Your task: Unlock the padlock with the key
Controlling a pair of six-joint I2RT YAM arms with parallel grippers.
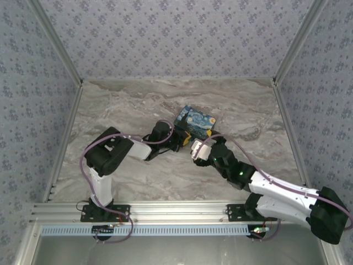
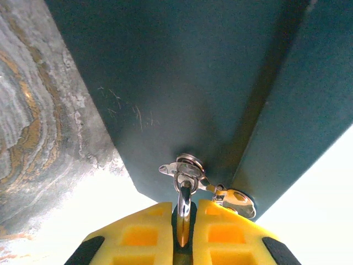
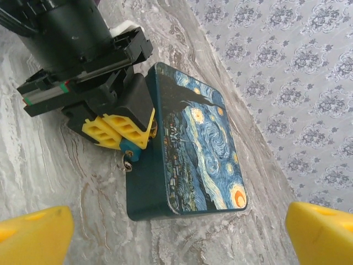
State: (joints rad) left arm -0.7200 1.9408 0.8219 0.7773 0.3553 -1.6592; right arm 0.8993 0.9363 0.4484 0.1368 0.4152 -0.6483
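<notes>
The left gripper (image 2: 184,216) is clamped on the padlock (image 3: 131,150), a small blue body pinched between ribbed yellow pads. The padlock's long axis points into the smooth dark-teal side wall of the starry-night box (image 3: 205,144). Just beside it dangles a shiny sliver, probably the key (image 2: 238,202). The right gripper (image 1: 197,150), jaws spread wide and empty, sits near on the right, facing that wall across the veined marble table (image 3: 49,165).

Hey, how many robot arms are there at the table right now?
2. The left arm reaches from the near left up to the starry-night box; the right arm comes in from the near right, ending just short of that box. No others seem hidden.
</notes>
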